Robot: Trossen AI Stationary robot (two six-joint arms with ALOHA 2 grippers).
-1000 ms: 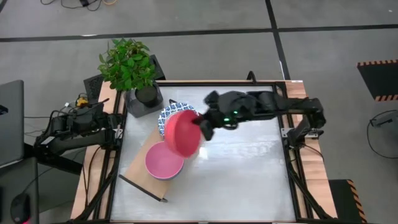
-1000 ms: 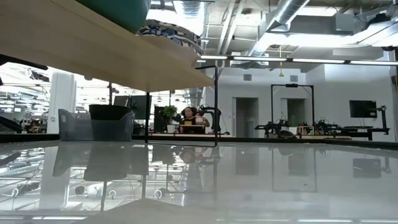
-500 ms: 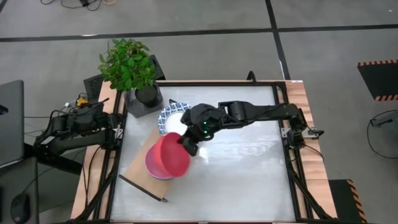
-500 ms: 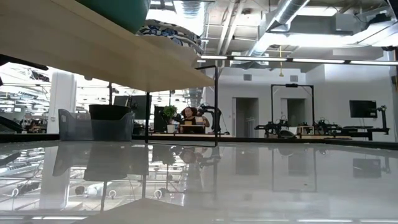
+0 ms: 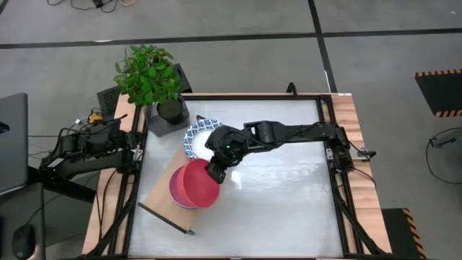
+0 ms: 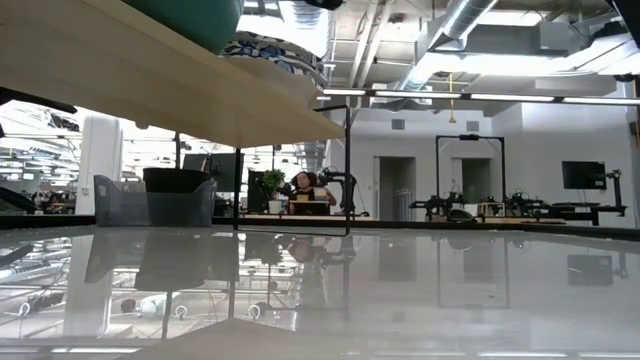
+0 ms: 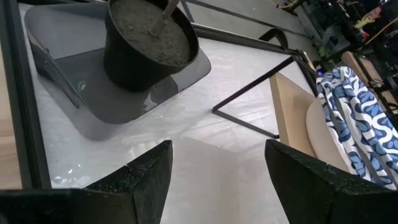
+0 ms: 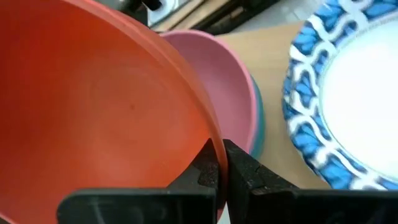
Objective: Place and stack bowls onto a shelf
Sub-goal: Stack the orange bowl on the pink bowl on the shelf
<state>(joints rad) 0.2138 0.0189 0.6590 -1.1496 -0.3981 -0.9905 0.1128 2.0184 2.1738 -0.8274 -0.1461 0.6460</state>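
Note:
A red bowl (image 5: 199, 183) hangs tilted over a pink bowl (image 5: 175, 189) that sits on the light-wood shelf (image 5: 160, 195); in the right wrist view a teal rim (image 8: 259, 122) shows under the pink bowl (image 8: 217, 68). A blue-and-white patterned plate (image 5: 196, 135) sits on the shelf's far end. My right gripper (image 5: 215, 172) is shut on the red bowl (image 8: 93, 106). My left gripper (image 7: 217, 168) is open, off the table's left edge, near the plant pot (image 7: 149, 43). My right gripper pinches the red bowl's rim (image 8: 214, 149) on its side toward the table's right, one finger inside the bowl and one outside. The fingers come slanting down from the right. The bowl is tilted just over the pink bowl; whether the two touch, I cannot tell.
A black plant pot with a green plant (image 5: 149, 76) stands in a grey tray (image 7: 74, 93) at the table's far left corner. The shelf's black end frame (image 7: 249, 93) stands beside it. The table's right half (image 5: 289, 195) is bare white surface.
My right gripper has carried the red bowl from beside the patterned plate toward the near-left and down, until it is over the pink bowl. The bowl has tipped from nearly on edge to flatter. The right arm has stretched out across the table.

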